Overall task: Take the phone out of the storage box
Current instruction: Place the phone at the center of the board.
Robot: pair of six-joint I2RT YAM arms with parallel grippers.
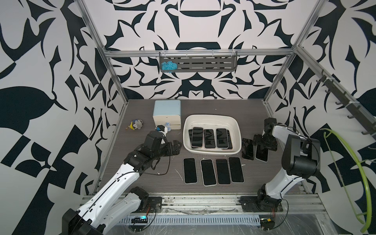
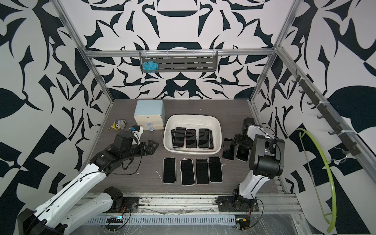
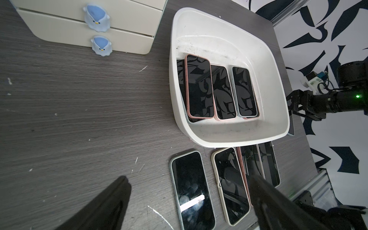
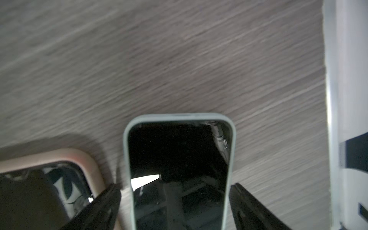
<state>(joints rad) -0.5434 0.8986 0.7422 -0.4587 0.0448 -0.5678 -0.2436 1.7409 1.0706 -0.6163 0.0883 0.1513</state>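
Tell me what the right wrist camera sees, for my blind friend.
A phone in a pale green case lies on the grey wood table, with the right gripper open, a finger on each side. A pink-cased phone lies next to it.

right end effector (image 1: 263, 147) straddles the phone (image 1: 261, 155); table (image 4: 179, 59) looks blurred.

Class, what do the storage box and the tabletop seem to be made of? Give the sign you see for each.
Storage box: probably moulded plastic, cream-white with a slight sheen; rounded corners, rolled rim.
Tabletop: looks like grey wood-grain laminate or veneer, matte; fine parallel streaks.
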